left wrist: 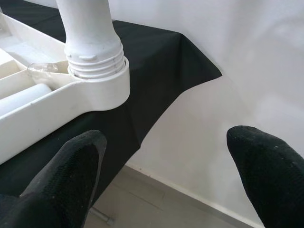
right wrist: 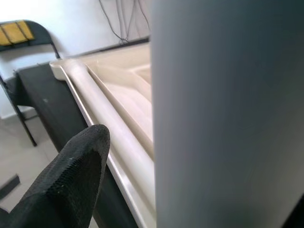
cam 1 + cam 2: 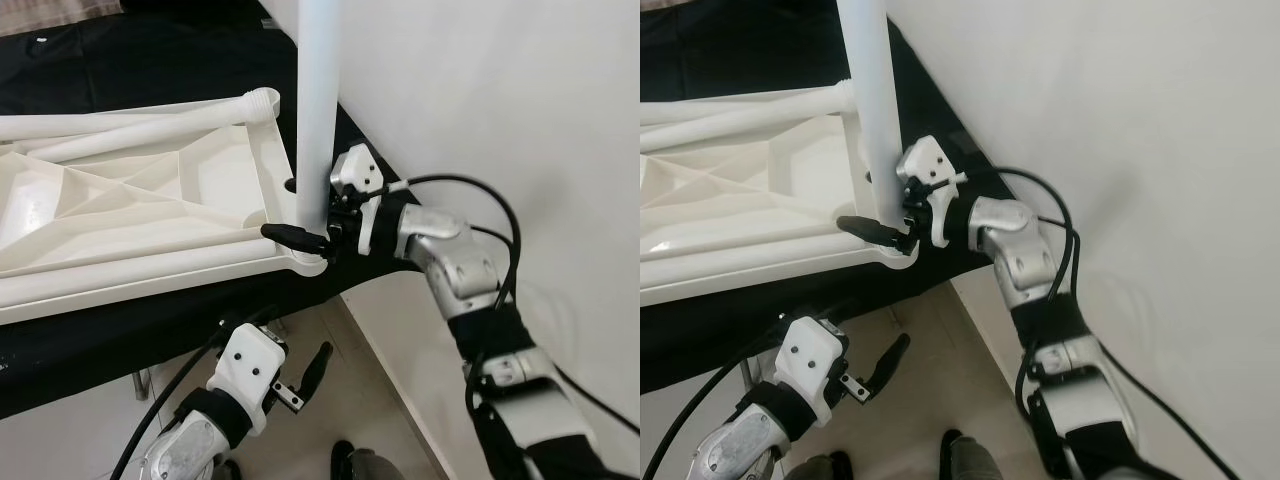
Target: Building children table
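Observation:
A white plastic tabletop (image 3: 130, 200) lies upside down on a black-covered surface. A white leg (image 3: 318, 110) stands upright in its near right corner socket (image 1: 102, 88), with threads showing above the rim. My right gripper (image 3: 290, 222) is open around the leg's base. One of its fingers (image 2: 71, 180) passes in front with a gap to the leg, and the other is hidden behind it. My left gripper (image 3: 290, 335) hangs open just in front of the table edge, over the floor, holding nothing. Another loose leg (image 3: 150, 125) lies across the tabletop.
A white wall (image 3: 500, 100) runs close along the right side, just behind my right arm. The black cloth (image 3: 150, 50) hangs over the surface's edge. Tiled floor (image 3: 340, 400) lies below. A dark chair (image 2: 23, 33) stands at the far side.

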`<state>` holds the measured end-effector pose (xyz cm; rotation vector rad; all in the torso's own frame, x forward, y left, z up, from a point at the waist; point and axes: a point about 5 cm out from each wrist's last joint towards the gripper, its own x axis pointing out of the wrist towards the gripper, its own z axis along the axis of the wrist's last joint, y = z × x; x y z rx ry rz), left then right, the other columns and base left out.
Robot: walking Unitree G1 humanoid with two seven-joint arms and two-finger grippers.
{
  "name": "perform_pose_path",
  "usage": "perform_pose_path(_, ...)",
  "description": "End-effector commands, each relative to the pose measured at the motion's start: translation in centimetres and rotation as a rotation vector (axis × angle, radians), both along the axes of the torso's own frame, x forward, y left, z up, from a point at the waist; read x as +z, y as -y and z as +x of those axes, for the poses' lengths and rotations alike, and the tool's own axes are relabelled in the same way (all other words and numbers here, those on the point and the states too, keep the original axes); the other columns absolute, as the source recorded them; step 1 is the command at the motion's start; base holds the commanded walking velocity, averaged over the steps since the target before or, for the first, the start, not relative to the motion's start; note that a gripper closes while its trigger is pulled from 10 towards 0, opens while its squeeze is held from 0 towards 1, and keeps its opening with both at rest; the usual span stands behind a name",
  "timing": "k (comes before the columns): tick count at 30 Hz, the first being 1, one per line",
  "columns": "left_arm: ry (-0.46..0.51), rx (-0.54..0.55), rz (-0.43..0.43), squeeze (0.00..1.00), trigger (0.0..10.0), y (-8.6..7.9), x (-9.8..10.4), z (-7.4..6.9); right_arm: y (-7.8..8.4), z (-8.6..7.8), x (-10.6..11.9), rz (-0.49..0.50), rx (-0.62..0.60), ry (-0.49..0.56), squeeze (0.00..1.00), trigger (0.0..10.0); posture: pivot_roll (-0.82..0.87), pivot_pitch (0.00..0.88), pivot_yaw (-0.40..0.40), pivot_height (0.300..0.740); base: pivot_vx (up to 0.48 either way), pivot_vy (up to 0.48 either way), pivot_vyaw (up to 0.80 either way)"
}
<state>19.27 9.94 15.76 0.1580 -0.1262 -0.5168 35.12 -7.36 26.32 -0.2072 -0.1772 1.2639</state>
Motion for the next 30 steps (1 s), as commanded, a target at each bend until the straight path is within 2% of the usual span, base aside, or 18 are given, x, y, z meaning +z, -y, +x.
perform_pose_path(1,-0.024,0.001,-0.004,0.0,10.0,0.2,-0.3,-0.4,0.3,0.0,-0.2,0.018,0.029,-0.013,0.0,10.0,0.07,0.27,-0.084,0.74,0.0,0.0,0.0)
perform_pose_path(2,-0.024,0.002,-0.005,0.0,10.0,0.2,-0.3,-0.4,0.4,0.1,-0.1,0.022,0.047,-0.016,0.0,10.0,0.07,0.27,-0.084,0.74,0.0,0.0,0.0)
perform_pose_path(3,-0.025,0.003,-0.005,0.0,10.0,0.2,-0.3,-0.4,0.5,0.2,0.1,0.03,0.07,-0.021,0.0,6.6,0.06,0.272,-0.087,0.74,0.0,0.0,0.0)
perform_pose_path(4,-0.025,0.004,-0.005,0.0,10.0,0.2,-0.3,-0.4,0.6,0.3,0.2,0.037,0.096,-0.027,0.0,0.0,0.06,0.272,-0.087,0.74,0.0,0.0,0.0)
perform_pose_path(8,-0.026,0.002,-0.004,0.0,10.0,0.1,-0.4,-0.4,0.8,0.1,0.2,0.053,0.153,-0.038,0.0,0.0,0.06,0.268,-0.081,0.74,0.0,0.0,0.0)
perform_pose_path(14,-0.027,0.001,-0.003,0.0,10.0,0.1,-0.5,-0.2,0.8,0.2,-0.1,0.057,0.114,-0.028,0.0,0.0,0.05,0.262,-0.08,0.74,0.0,0.0,0.0)
perform_pose_path(15,-0.027,0.001,-0.003,0.0,10.0,0.1,-0.5,-0.1,0.6,0.5,-0.3,0.083,0.016,-0.015,0.0,0.0,0.04,0.26,-0.081,0.74,0.0,0.0,0.0)
perform_pose_path(16,-0.027,0.001,-0.003,0.0,10.0,0.1,-0.5,-0.1,0.6,0.5,-0.3,0.083,0.016,-0.015,0.0,0.0,0.04,0.26,-0.081,0.74,0.0,0.0,0.0)
perform_pose_path(17,-0.027,0.002,-0.003,0.0,10.0,0.1,-0.5,-0.1,0.4,0.7,-0.6,0.115,-0.077,-0.018,0.0,0.0,0.04,0.255,-0.084,0.74,0.0,0.0,0.0)
perform_pose_path(18,-0.027,0.002,-0.003,0.0,10.0,0.1,-0.5,-0.1,0.4,0.7,-0.6,0.115,-0.077,-0.018,0.0,0.0,0.04,0.255,-0.084,0.74,0.0,0.0,0.0)
perform_pose_path(19,-0.026,0.002,-0.003,0.0,10.0,0.2,-0.6,-0.1,0.0,0.8,-1.3,0.162,-0.278,-0.022,0.0,0.0,0.04,0.255,-0.084,0.74,0.0,0.0,0.0)
perform_pose_path(20,-0.026,0.002,-0.003,0.0,10.0,0.2,-0.6,-0.1,0.0,0.8,-1.3,0.162,-0.278,-0.022,0.0,0.0,0.04,0.255,-0.084,0.74,0.0,0.0,0.0)
perform_pose_path(21,-0.025,0.004,-0.003,0.0,10.0,0.1,-0.6,0.0,-0.1,0.7,-2.4,0.158,-0.555,0.004,0.0,0.0,0.05,0.259,-0.082,0.74,0.0,0.0,0.0)
perform_pose_path(22,-0.025,0.005,-0.003,0.0,10.0,0.1,-0.5,0.0,0.0,-0.3,-3.5,0.142,-0.764,0.011,0.0,0.0,0.04,0.26,-0.075,0.74,0.0,0.0,0.0)
perform_pose_path(23,-0.024,0.005,-0.003,0.0,10.0,0.0,-0.5,0.1,-0.6,-1.6,-4.3,0.158,-0.853,-0.001,0.0,0.0,0.05,0.262,-0.069,0.74,0.0,0.0,0.0)
perform_pose_path(24,-0.024,0.005,-0.002,0.0,10.0,0.0,-0.5,0.1,-1.3,-2.6,-4.4,0.155,-0.869,0.021,0.0,0.0,0.05,0.264,-0.067,0.74,0.0,0.0,0.0)
perform_pose_path(26,-0.025,0.005,-0.002,0.0,10.0,-0.1,-0.6,0.2,-2.4,-3.5,-4.3,0.167,-0.83,0.029,0.0,0.0,0.05,0.26,-0.066,0.74,0.0,0.0,0.0)
perform_pose_path(30,-0.024,0.006,-0.001,0.0,10.0,0.0,-0.6,0.4,-3.3,-2.9,-3.6,0.194,-0.765,0.04,0.0,0.0,0.04,0.249,-0.067,0.74,0.0,0.0,0.0)
